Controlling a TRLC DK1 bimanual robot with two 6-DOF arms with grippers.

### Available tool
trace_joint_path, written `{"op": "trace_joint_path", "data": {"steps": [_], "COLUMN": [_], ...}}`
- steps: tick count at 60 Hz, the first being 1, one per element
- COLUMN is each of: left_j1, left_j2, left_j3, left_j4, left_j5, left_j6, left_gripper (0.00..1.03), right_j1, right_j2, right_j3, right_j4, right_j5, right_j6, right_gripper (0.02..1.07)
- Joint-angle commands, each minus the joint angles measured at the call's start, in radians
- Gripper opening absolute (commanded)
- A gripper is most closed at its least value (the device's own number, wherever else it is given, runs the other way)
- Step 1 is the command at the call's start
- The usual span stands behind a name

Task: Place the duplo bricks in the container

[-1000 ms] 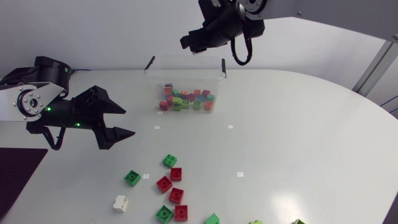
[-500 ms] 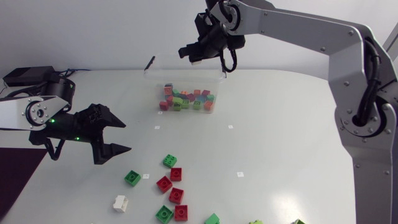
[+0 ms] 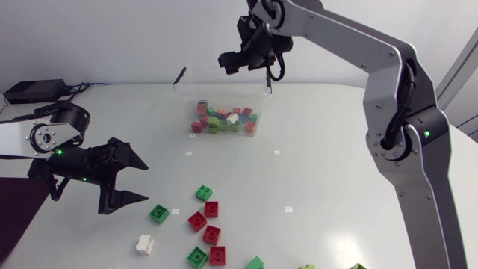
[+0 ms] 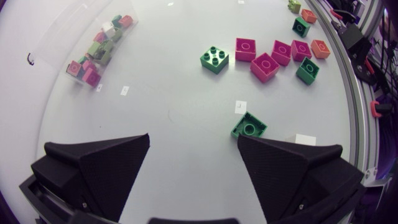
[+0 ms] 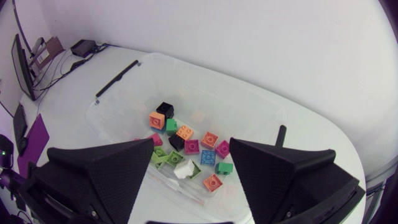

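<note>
Head view: right gripper point(image 3: 243, 61) hovers above container point(image 3: 181, 94) rim.

The head view's lower edge cuts off a green brick point(image 3: 255, 263), a lime brick point(image 3: 306, 267) and a lime piece point(image 3: 358, 266). The pile of bricks point(image 3: 224, 119) in the container point(image 3: 224, 90) is too small to count there. In the left wrist view a white brick point(image 4: 305, 139) lies half hidden behind a finger of the left tool point(image 4: 193, 137). The right tool point(image 5: 191, 142) covers parts of the container's near wall.
</note>
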Motion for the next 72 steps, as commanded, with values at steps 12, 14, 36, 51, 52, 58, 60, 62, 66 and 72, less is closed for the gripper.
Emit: {"op": "trace_joint_path", "data": {"steps": [12,14,36,51,52,58,60,62,66,72], "left_j1": [0.012,0.010,-0.090,-0.128,-0.131,-0.145,-0.148,-0.151,-0.157,-0.168], "left_j2": [0.028,0.028,0.051,0.120,0.129,0.165,0.181,0.192,0.211,0.218], "left_j3": [-0.041,-0.044,-0.110,-0.099,-0.097,-0.090,-0.085,-0.080,-0.068,-0.057], "left_j4": [-0.016,-0.016,-0.051,-0.040,-0.034,-0.022,-0.019,-0.019,-0.019,-0.016], "left_j5": [0.013,0.011,-0.013,-0.048,-0.052,-0.068,-0.073,-0.075,-0.075,-0.073], "left_j6": [0.092,0.099,0.207,0.246,0.248,0.246,0.246,0.246,0.243,0.234], "left_gripper": [0.98,0.98,0.96,0.90,0.89,0.81,0.76,0.69,0.53,0.16], "right_j1": [0.018,0.018,0.031,0.057,0.057,0.073,0.085,0.091,0.105,0.128], "right_j2": [-0.076,-0.097,-0.413,-0.588,-0.601,-0.640,-0.657,-0.668,-0.685,-0.706], "right_j3": [0.123,0.106,-0.402,-0.793,-0.827,-0.949,-1.000,-1.032,-1.086,-1.178], "right_j4": [-0.161,-0.163,-0.014,0.096,0.101,0.130,0.135,0.135,0.132,0.122], "right_j5": [0.024,0.026,0.038,0.030,0.027,0.026,0.026,0.026,0.026,0.029], "right_j6": [0.030,0.030,0.032,0.023,0.021,0.018,0.018,0.018,0.018,0.020], "right_gripper": [1.02,1.02,1.02,1.02,1.02,1.02,1.02,1.02,1.02,1.02]}}
